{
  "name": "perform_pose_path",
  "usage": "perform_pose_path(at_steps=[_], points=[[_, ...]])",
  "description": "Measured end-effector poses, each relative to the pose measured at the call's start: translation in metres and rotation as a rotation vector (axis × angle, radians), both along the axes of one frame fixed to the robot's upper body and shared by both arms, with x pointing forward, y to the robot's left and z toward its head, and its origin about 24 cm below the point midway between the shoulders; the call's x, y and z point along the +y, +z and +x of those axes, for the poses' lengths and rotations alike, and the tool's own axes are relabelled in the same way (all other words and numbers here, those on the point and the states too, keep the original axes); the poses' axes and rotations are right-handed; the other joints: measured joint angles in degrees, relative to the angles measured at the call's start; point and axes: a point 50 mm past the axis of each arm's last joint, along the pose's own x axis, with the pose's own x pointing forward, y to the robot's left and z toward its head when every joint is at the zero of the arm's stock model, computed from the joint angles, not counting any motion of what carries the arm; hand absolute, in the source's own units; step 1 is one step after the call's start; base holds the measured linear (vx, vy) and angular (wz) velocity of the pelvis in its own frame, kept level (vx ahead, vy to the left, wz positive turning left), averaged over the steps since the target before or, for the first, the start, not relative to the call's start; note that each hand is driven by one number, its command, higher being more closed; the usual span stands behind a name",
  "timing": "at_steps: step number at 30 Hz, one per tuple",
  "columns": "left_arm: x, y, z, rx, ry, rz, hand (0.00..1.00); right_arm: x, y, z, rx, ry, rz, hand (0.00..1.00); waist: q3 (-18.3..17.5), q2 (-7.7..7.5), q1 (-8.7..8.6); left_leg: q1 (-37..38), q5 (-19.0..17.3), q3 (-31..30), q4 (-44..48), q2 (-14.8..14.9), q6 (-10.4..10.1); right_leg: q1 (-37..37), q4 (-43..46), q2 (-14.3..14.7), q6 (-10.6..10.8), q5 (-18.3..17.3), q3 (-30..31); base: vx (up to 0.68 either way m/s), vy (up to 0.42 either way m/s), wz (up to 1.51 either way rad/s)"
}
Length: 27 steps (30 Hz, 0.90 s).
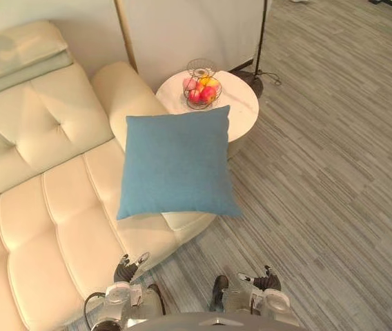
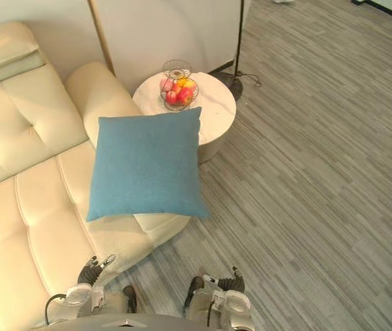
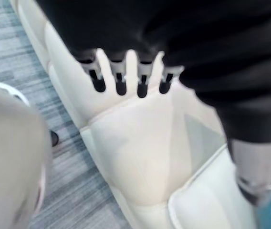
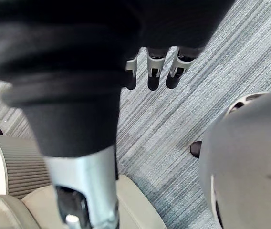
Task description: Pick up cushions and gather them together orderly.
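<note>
Left hand and right hand hang loose, empty; blue cushion lies on the sofa, not yet picked up.

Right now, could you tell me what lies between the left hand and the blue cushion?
Only bare sofa seat, from left hand to blue cushion, as the left eye view shows.

Blue cushion lies across the armrest of the cream sofa, one corner past the seat edge. Round white table stands just beside it, with a wire basket of fruit on top. Left hand hangs low over the sofa edge, right hand over the grey carpet, fingers apparently relaxed.
</note>
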Motion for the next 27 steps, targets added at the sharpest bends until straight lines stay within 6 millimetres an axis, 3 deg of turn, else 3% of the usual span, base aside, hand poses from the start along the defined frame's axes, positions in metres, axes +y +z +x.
perform_pose_path(at_steps=[6, 10, 12, 15, 17, 20, 27], points=[[0.006, -0.002, -0.005, 0.029, -0.041, 0.036, 0.0, 0.002, -0.002, 0.002, 0.016, 0.008, 0.007, 0.0, -0.13, -0.03, -0.15, 0.87, 0.11, 0.05, -0.16, -0.69, 0.16, 2.17, -2.94, -0.39, 0.57, 1.53, -0.3, 0.0, 0.041, 0.01], [0.01, -0.002, -0.006, 0.031, -0.049, 0.047, 0.0, 0.004, -0.002, 0.005, 0.014, 0.034, 0.004, 0.0, 0.08, -1.16, -0.81, 1.28, -1.81, 1.21, -0.63, -2.12, 1.86, -2.84, 8.5, -3.45, 1.27, -3.71, 1.3, -0.07, 0.021, -0.01], [0.015, -0.001, -0.006, 0.033, -0.055, 0.065, 0.0, 0.009, -0.002, 0.007, 0.015, 0.071, 0.003, 0.0, 0.02, -2.67, -1.25, 1.39, -2.29, 0.88, -0.56, -3.65, 2.25, -5.34, 13.71, -4.85, 1.39, -5.44, 4.59, -0.11, 0.001, 0.04], [0.017, -0.002, -0.007, 0.036, -0.053, 0.07, 0.0, 0.011, -0.003, 0.006, 0.023, 0.093, 0.001, 0.0, -0.19, -3.13, -1.97, 1.63, -2.14, -1.49, -0.7, -4.18, 2.22, -5.03, 13.97, -4.31, 1.28, -5.37, 8.1, -0.07, 0.025, 0.25], [0.019, -0.003, -0.01, 0.049, -0.064, 0.078, 0.0, 0.011, -0.006, -0.003, 0.052, 0.082, 0.006, 0.0, -1.07, -3.46, -2.98, 0.39, -1.18, -5.08, -0.45, -4.28, 1.71, -2.23, 9.23, -2.43, 1.12, -5.71, 10.81, -0.04, -0.013, 0.69], [0.018, -0.002, -0.009, 0.046, -0.057, 0.074, 0.0, 0.01, -0.008, -0.005, 0.063, 0.068, 0.01, 0.0, -1.17, -3.63, -2.5, -0.04, 0.1, -6.77, -0.88, -3.9, 1.23, -1.61, 8.21, -1.92, 1.28, -5.53, 9.31, -0.03, -0.08, 0.4], [0.018, -0.006, -0.02, 0.073, -0.012, 0.057, 0.0, 0.001, -0.011, -0.019, 0.086, -0.008, 0.017, 0.0, -3.33, -2.22, -2.36, 2.33, 2.84, -9.02, -6.08, -2.91, 0.38, 2.67, 2.07, -0.09, 1.4, -3.91, 6.61, 0.01, -0.048, 0.15]])
